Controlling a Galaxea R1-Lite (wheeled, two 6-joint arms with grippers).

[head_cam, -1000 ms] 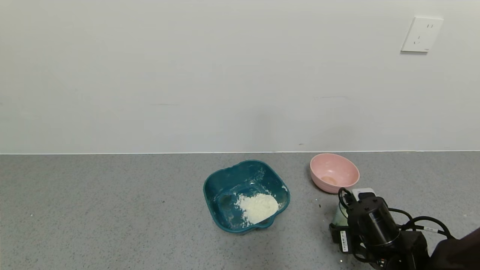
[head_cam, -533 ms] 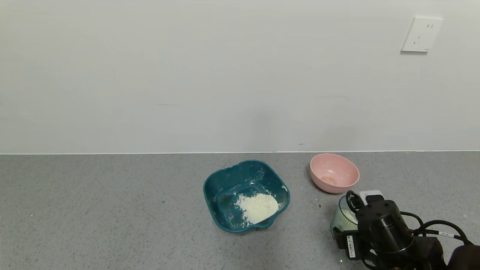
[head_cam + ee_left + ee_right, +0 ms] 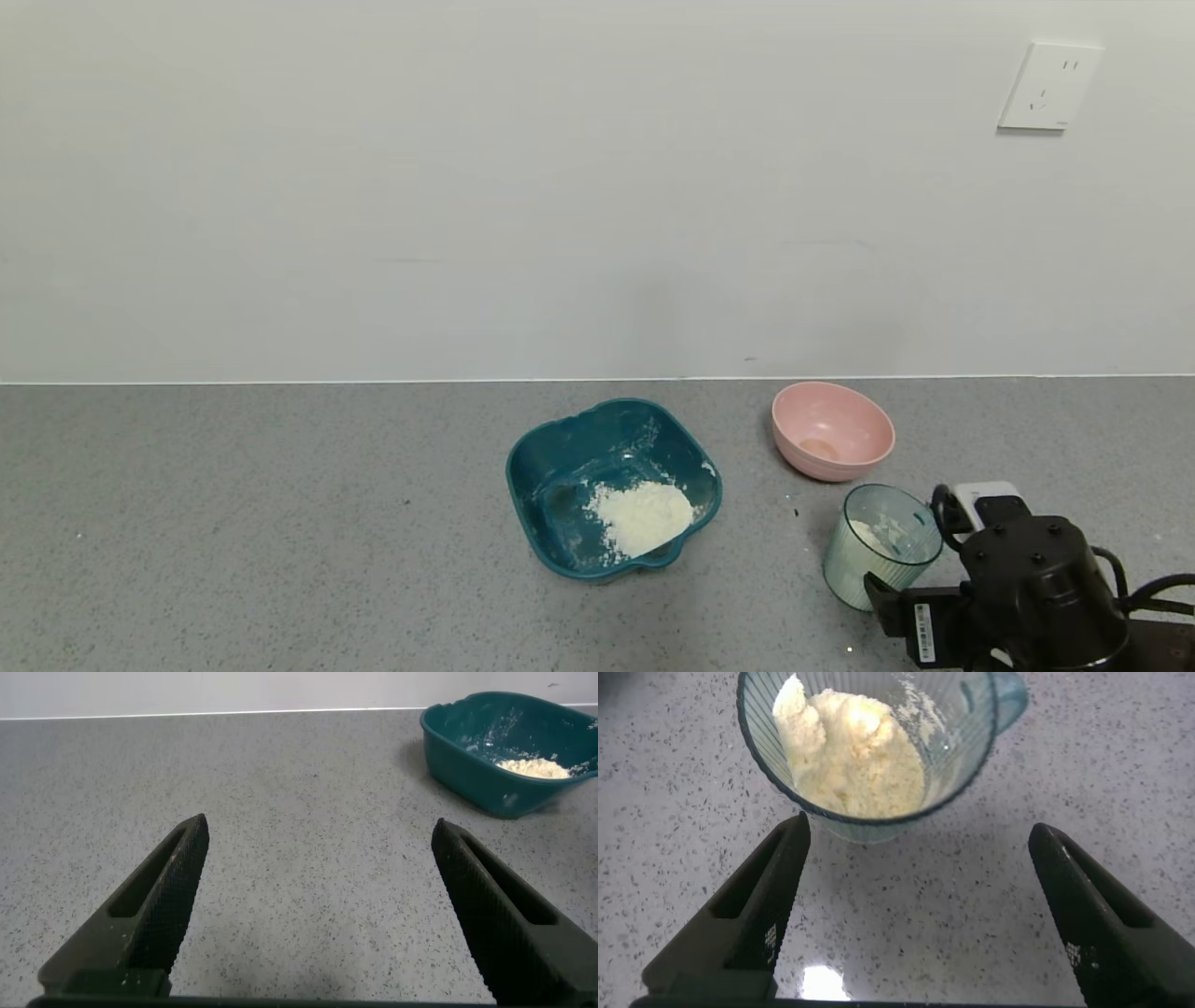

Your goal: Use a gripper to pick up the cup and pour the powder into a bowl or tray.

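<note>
Cup light, thin ribbed plastic, slippery; right tool released, take its ribbed wall mid-height, squeeze gently

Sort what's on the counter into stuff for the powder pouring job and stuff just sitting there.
For the job:
- ribbed cup, upright, powder still inside
- powder
- teal tray, with a white heap already in it
- right pincer, open, just short of the cup

Just lying about:
- pink bowl
- wall socket
</note>
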